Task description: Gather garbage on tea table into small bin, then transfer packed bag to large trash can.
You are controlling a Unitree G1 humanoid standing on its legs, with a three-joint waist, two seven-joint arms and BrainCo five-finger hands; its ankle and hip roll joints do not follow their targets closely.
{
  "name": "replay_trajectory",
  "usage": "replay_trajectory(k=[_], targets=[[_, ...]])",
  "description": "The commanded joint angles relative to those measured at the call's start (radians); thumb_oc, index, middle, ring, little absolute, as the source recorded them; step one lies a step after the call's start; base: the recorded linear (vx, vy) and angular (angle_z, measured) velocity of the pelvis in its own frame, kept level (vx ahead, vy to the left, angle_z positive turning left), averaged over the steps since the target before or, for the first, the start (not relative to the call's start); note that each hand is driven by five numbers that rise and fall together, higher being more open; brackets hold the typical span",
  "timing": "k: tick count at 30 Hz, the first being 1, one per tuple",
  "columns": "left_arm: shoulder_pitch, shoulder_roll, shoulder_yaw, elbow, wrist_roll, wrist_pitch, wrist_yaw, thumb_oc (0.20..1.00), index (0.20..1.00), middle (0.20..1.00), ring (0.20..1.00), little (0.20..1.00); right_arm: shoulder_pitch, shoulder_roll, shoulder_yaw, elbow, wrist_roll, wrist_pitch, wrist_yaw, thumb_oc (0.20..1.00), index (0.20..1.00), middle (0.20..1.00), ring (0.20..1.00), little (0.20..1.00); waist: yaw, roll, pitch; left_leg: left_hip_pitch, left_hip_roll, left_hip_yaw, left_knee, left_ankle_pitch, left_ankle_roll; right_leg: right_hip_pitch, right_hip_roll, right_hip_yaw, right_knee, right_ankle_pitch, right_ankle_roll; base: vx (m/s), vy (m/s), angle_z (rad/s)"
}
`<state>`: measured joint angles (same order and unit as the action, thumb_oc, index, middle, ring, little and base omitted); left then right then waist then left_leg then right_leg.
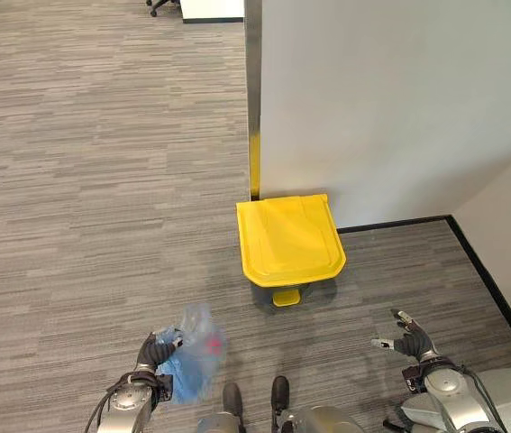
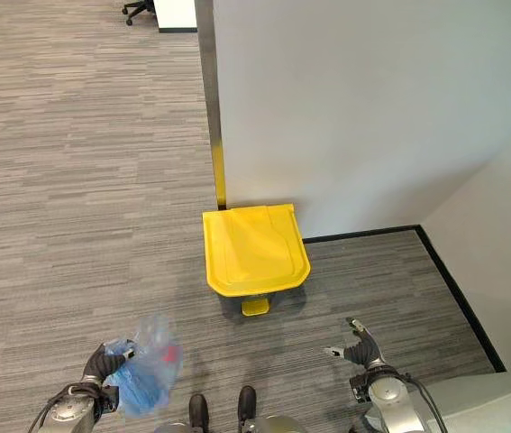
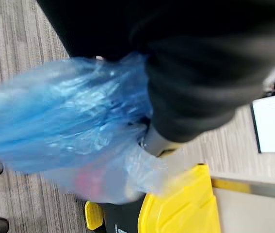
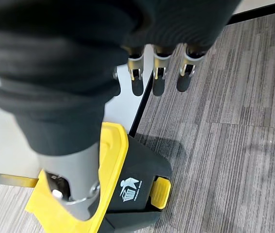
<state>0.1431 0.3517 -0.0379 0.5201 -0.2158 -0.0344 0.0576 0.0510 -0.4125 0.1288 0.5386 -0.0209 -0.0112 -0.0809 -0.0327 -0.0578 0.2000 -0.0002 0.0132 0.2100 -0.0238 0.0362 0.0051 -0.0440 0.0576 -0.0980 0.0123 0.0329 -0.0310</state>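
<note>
A packed blue plastic bag (image 1: pixel 192 356) with something red inside hangs at the lower left, and my left hand (image 1: pixel 155 352) is shut on its gathered top. The bag (image 3: pixel 79 126) bulges past that hand in the left wrist view. Ahead stands the large trash can (image 1: pixel 288 239), dark grey with a closed yellow lid and a yellow foot pedal (image 1: pixel 286 297) at its front. My right hand (image 1: pixel 410 339) hovers open at the lower right, holding nothing, to the right of the can. In the right wrist view its straight fingers (image 4: pixel 158 73) point past the can (image 4: pixel 127 189).
A white wall (image 1: pixel 390 99) with a metal corner post (image 1: pixel 253 90) rises just behind the can. A black skirting (image 1: pixel 480 266) runs along the floor to the right. Grey carpet (image 1: pixel 84 180) stretches to the left, with a chair base (image 1: pixel 160 5) far off.
</note>
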Motion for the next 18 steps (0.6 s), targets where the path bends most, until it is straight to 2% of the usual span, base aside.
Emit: replay_trajectory(k=[1,6,7,9,10,11,13,16,18], targets=[[-0.003,0.062,0.023,-0.056,0.005,-0.055,0.013,0.200,0.200,0.200,0.200,0.200,-0.021,0.006,0.014,-0.019,-0.012,-0.012,-0.010,1.000,1.000,1.000,1.000,1.000,0.022,-0.023,-0.035,-0.048,-0.036,-0.044,0.141,-0.175,0.012,0.002,-0.156,0.025,0.082,-0.107,0.159,0.01,0.123,-0.17],[-0.006,0.076,0.030,-0.064,0.006,-0.051,0.017,0.200,0.200,0.200,0.200,0.200,-0.032,0.018,0.021,-0.025,-0.012,-0.014,-0.006,1.000,1.000,1.000,1.000,1.000,0.030,-0.026,-0.016,-0.050,-0.047,-0.047,0.161,-0.200,0.040,-0.060,-0.165,0.036,0.216,-0.110,0.182,0.02,0.101,-0.20],[-0.008,0.080,0.038,-0.061,0.008,-0.049,0.021,0.200,0.200,0.200,0.200,0.200,-0.033,0.023,0.021,-0.030,-0.011,-0.013,-0.006,1.000,1.000,1.000,1.000,1.000,0.031,-0.025,-0.002,-0.034,-0.052,-0.047,0.167,-0.214,0.051,-0.095,-0.174,0.033,0.307,-0.099,0.198,0.08,0.152,-0.13],[-0.008,0.078,0.045,-0.057,0.008,-0.050,0.024,0.200,0.200,0.200,0.200,0.200,-0.033,0.027,0.022,-0.032,-0.011,-0.013,-0.006,1.000,1.000,1.000,1.000,1.000,0.029,-0.022,0.005,-0.009,-0.061,-0.046,0.157,-0.222,0.056,-0.156,-0.180,0.018,0.361,-0.057,0.200,0.17,0.115,-0.18],[-0.011,0.078,0.050,-0.049,0.003,-0.053,0.031,0.200,0.200,0.200,0.200,0.200,-0.037,0.020,0.015,-0.033,-0.008,-0.010,-0.009,1.000,1.000,1.000,1.000,1.000,0.017,-0.017,0.012,0.046,-0.077,-0.058,0.132,-0.243,0.056,-0.228,-0.192,-0.025,0.292,-0.020,0.190,0.21,0.067,-0.17],[-0.011,0.077,0.050,-0.049,0.003,-0.053,0.031,0.200,0.200,0.200,0.200,0.200,-0.037,0.020,0.015,-0.033,-0.008,-0.010,-0.009,1.000,1.000,1.000,1.000,1.000,0.015,-0.014,0.014,0.049,-0.075,-0.060,0.131,-0.244,0.056,-0.224,-0.191,-0.028,0.290,-0.021,0.190,0.25,0.052,-0.25],[-0.018,0.078,0.049,-0.044,0.002,-0.055,0.034,0.200,0.200,0.200,0.200,0.200,-0.038,0.016,0.012,-0.034,-0.006,-0.009,-0.012,1.000,1.000,1.000,1.000,1.000,-0.001,-0.013,0.024,0.085,-0.088,-0.075,0.126,-0.265,0.053,-0.257,-0.192,-0.054,0.186,0.011,0.195,0.20,0.000,0.01],[-0.035,0.079,0.053,-0.035,0.002,-0.064,0.040,0.200,0.200,0.200,0.200,0.200,-0.036,0.010,0.005,-0.033,-0.002,-0.009,-0.017,1.000,1.000,1.000,1.000,1.000,-0.020,-0.016,0.037,0.116,-0.100,-0.110,0.146,-0.300,0.039,-0.283,-0.186,-0.069,0.039,0.041,0.215,0.25,-0.046,0.23],[-0.047,0.075,0.052,-0.028,-0.001,-0.067,0.044,0.200,0.200,0.200,0.200,0.200,-0.032,0.007,0.001,-0.029,0.003,-0.010,-0.021,1.000,1.000,1.000,1.000,1.000,-0.034,-0.019,0.039,0.127,-0.109,-0.137,0.166,-0.321,0.035,-0.304,-0.177,-0.043,0.021,0.057,0.221,0.24,-0.070,0.44]])
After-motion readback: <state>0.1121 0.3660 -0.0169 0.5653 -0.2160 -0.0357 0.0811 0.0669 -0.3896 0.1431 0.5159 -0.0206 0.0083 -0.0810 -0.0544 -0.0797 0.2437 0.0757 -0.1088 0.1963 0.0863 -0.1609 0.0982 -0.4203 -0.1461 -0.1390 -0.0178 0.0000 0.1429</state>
